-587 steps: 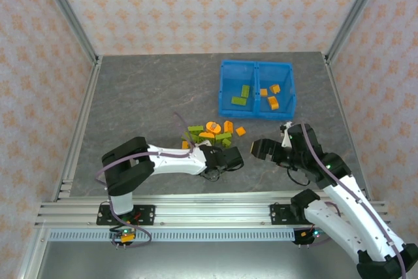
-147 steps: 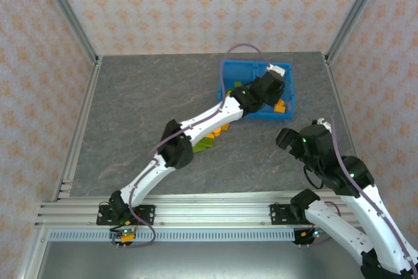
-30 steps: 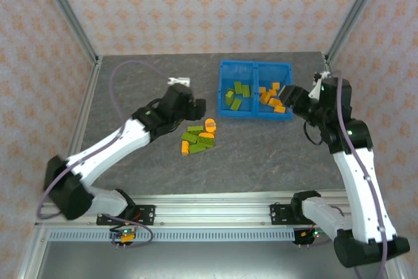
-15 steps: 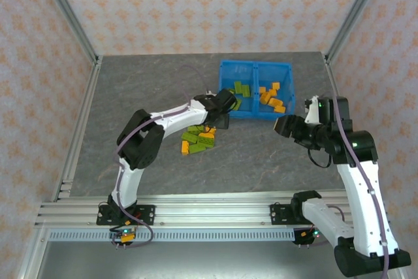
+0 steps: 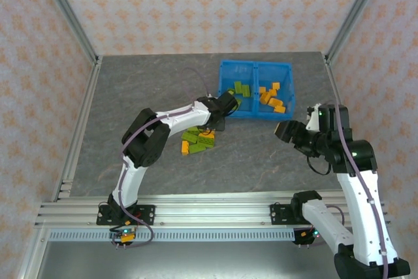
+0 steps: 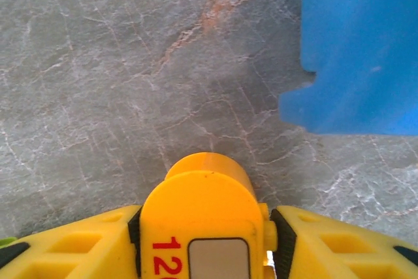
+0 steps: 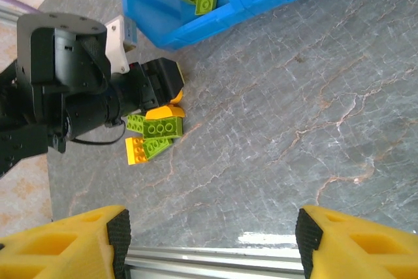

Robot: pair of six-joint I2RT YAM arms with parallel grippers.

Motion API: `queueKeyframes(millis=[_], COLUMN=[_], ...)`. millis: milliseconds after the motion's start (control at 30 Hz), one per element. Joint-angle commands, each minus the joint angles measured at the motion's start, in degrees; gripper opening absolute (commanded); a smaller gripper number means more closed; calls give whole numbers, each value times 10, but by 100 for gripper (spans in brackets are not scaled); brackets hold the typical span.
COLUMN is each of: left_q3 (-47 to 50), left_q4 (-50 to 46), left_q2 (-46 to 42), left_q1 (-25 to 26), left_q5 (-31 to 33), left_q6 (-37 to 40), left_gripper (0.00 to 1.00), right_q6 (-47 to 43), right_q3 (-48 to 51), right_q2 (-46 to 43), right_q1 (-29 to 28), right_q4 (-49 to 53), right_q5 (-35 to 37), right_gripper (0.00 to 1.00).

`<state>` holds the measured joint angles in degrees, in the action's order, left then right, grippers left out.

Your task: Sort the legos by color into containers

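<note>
Left gripper (image 6: 206, 223) is closing its jaws across the sides of a seemingly light, rigid, rounded orange piece (image 6: 209, 173) beside the blue bin (image 6: 366, 44); right gripper (image 7: 210, 230) shows open jaws.

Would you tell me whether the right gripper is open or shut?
Open: the right gripper has its fingers wide apart, holding nothing.

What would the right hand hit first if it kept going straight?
The right hand would probably meet bare table, short of the blue bin; loose legos lie off to the side. Depth is unclear.
</note>
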<state>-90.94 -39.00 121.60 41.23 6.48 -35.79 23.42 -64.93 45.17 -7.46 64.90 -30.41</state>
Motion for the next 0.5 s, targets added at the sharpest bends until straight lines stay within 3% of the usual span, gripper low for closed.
queueKeyframes(millis=[0,100,300,467], left_q3=[30,45,38,-25], left_q4=[-6,6,-3,26], left_q2=[-10,-31,-127,-182], left_q1=[-1,-1,7,28], left_q5=[-1,-4,-23,-42], left_q6=[3,9,29,74], left_gripper=[48,38,38,37], right_q6=[34,45,69,86], right_q3=[2,-1,-2,-16], right_q2=[0,0,-2,-3], right_q1=[-3,-3,-3,-2], right_q4=[-38,-42,-51,-59], right_q5=[4,15,21,33], right_gripper=[69,69,69,69])
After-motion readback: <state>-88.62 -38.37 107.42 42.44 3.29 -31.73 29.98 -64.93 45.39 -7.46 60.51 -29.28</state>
